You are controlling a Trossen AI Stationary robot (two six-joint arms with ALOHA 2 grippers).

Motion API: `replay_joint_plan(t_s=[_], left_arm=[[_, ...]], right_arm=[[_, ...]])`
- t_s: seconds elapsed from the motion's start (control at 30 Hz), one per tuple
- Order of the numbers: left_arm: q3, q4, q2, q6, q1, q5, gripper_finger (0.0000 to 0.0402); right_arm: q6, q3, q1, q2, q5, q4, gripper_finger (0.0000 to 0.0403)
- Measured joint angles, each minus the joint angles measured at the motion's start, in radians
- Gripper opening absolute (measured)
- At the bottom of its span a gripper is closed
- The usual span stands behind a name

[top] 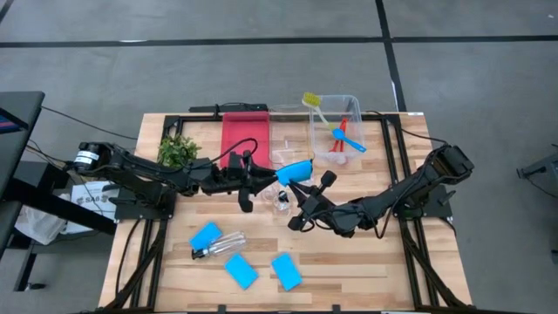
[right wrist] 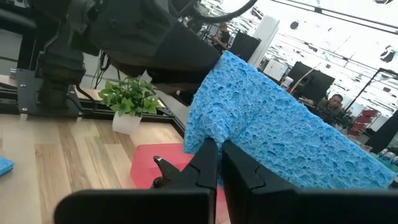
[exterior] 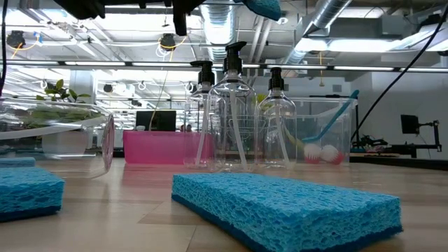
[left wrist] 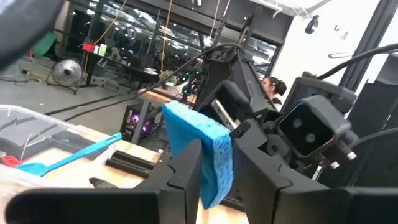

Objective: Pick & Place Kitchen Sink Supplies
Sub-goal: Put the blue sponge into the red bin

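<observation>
A bright-blue sponge (top: 295,170) hangs in the air over the middle of the table, its underside at the top of the low view (exterior: 263,7). My left gripper (top: 279,175) reaches in level from the table's left and is shut on it (left wrist: 214,168). My right gripper (top: 303,194) comes from the right, shut, with its fingertips (right wrist: 212,144) at the sponge's lower edge (right wrist: 267,143). Three more sponges (top: 241,272) lie flat near the front edge. One clear pump bottle (top: 218,244) lies on its side, and others stand upright (exterior: 231,112). My left gripper pinches the sponge's two broad faces (left wrist: 200,163) between its two fingers, at the end nearer the table's left. The fingers come level from the left. The sponge stands on edge, lifted clear, its far end sticking out past the fingertips. My right gripper's shut fingertips lie against the sponge's lower edge; I cannot tell whether they touch it.
A clear bin (top: 336,131) at the back holds yellow-green, red and blue brushes. A red tray (top: 241,139) and a small green plant (top: 177,150) stand at the back left. Black frame rails run along the table's edges.
</observation>
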Motion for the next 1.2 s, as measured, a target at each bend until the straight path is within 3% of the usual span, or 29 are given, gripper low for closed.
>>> replay_joint_plan(t_s=[0.3, 0.6, 0.87, 1.2], left_arm=[[0.000, 0.246, 0.131, 0.001, 0.003, 0.000, 0.0093], [0.007, 0.247, 0.145, 0.004, 0.009, 0.001, 0.0086], [0.008, 0.238, 0.145, 0.055, 0.013, 0.002, 0.0011], [0.008, 0.236, 0.145, 0.091, 0.013, 0.003, 0.0012]], right_arm=[[0.000, 0.000, 0.000, 0.000, 0.003, 0.000, 0.0001], [-0.016, 0.000, 0.000, 0.000, 0.003, -0.001, 0.0001], [-0.016, 0.000, 0.000, 0.000, 0.003, -0.001, 0.0001], [-0.008, 0.000, 0.002, 0.000, 0.000, -0.003, 0.0046]])
